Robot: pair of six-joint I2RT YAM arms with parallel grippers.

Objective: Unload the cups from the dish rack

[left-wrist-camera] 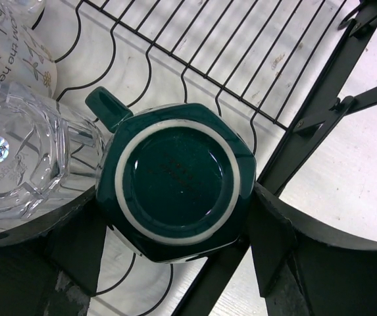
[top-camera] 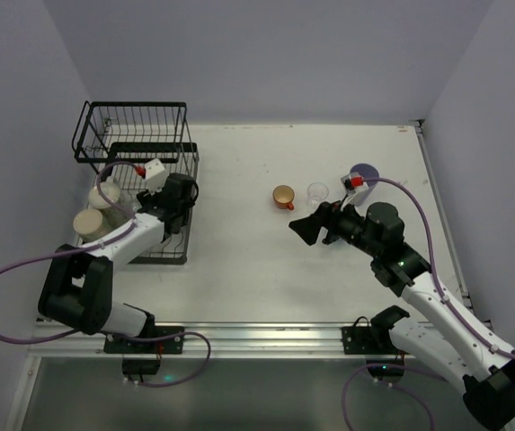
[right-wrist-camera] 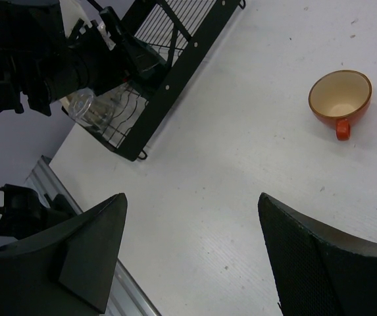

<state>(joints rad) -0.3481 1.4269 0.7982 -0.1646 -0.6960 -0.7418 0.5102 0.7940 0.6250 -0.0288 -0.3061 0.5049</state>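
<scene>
The black wire dish rack [top-camera: 131, 135] stands at the far left. My left gripper [top-camera: 181, 202] is over the right edge of its low tray [left-wrist-camera: 195, 39]. Its fingers [left-wrist-camera: 274, 237] press both sides of an upside-down teal mug [left-wrist-camera: 175, 181]. A clear glass [left-wrist-camera: 24, 158] and a printed frosted cup [left-wrist-camera: 17, 46] lie beside the mug. A cream mug [top-camera: 91, 224] sits in the tray's near left. An orange cup [top-camera: 283, 197], a small clear glass [top-camera: 317, 191] and a lavender tumbler [top-camera: 363, 172] stand on the table. My right gripper [top-camera: 311, 229] is open and empty, near the orange cup [right-wrist-camera: 340, 100].
The rack's black frame bar [left-wrist-camera: 306, 125] runs under the teal mug. The rack [right-wrist-camera: 175, 59] and my left arm [right-wrist-camera: 43, 59] show far off in the right wrist view. A metal rail [top-camera: 239, 334] lines the table's near edge. Walls close in the left, back and right.
</scene>
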